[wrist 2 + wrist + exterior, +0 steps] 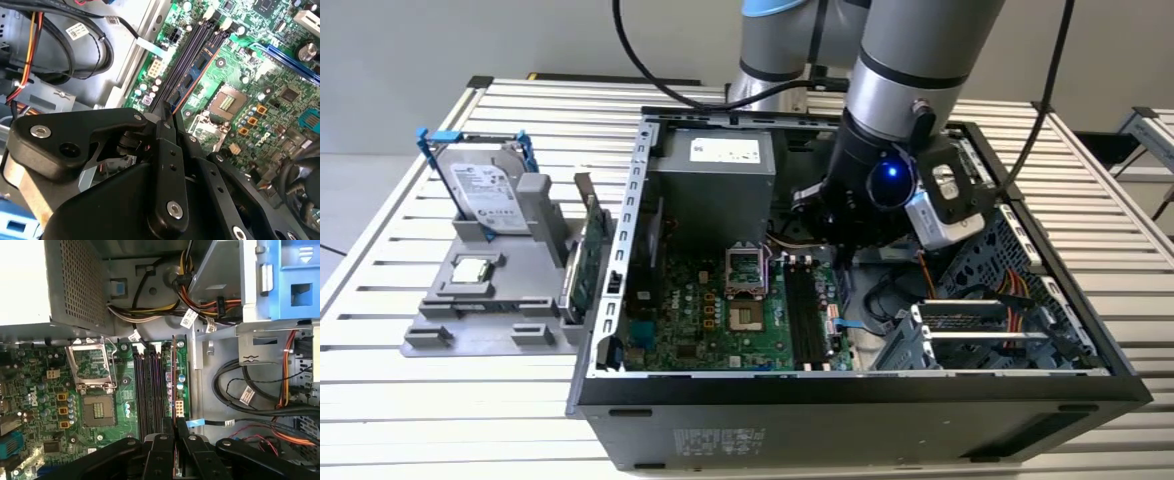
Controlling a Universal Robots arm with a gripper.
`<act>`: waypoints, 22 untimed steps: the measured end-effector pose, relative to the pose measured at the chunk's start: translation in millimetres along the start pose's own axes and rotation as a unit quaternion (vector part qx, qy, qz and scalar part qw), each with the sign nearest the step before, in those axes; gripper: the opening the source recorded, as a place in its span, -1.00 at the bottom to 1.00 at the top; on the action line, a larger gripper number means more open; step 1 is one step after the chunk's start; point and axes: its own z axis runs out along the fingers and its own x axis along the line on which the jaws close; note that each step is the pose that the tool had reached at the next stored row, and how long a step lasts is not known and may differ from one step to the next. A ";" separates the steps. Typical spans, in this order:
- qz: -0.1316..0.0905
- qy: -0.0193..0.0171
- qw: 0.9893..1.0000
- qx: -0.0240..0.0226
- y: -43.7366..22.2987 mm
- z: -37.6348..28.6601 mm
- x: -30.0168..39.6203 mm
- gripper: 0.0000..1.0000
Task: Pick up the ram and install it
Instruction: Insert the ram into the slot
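The ram (174, 385) is seen edge-on as a thin dark stick, and my gripper (174, 432) is shut on the middle of it. It runs parallel to the black memory slots (150, 390) of the green motherboard (35, 390), over the slot side nearest the drive bay. I cannot tell whether it touches a slot. In the second wrist view the ram (197, 75) reaches out from my gripper (167, 117) along the slots (192, 47). In the exterior view my gripper (847, 235) is low inside the open computer case (854, 395), above the slots (807, 315).
A grey power supply (714, 170) fills the case's back left corner. The empty processor socket (744, 272) lies beside the slots. Cable bundles (260, 390) and a drive cage (987, 330) crowd the exterior view's right. Outside the case stand a green card (591, 255) and a hard drive (487, 190) on a grey holder (440, 335).
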 end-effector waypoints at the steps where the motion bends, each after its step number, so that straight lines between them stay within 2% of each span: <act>1: 0.000 0.000 1.000 0.000 -0.4 1.5 0.0 -1.00; 14: -0.002 0.000 1.000 0.000 -2.2 19.7 -0.1 -1.00; 22: -0.014 0.000 1.000 0.000 -6.8 28.5 -0.4 -1.00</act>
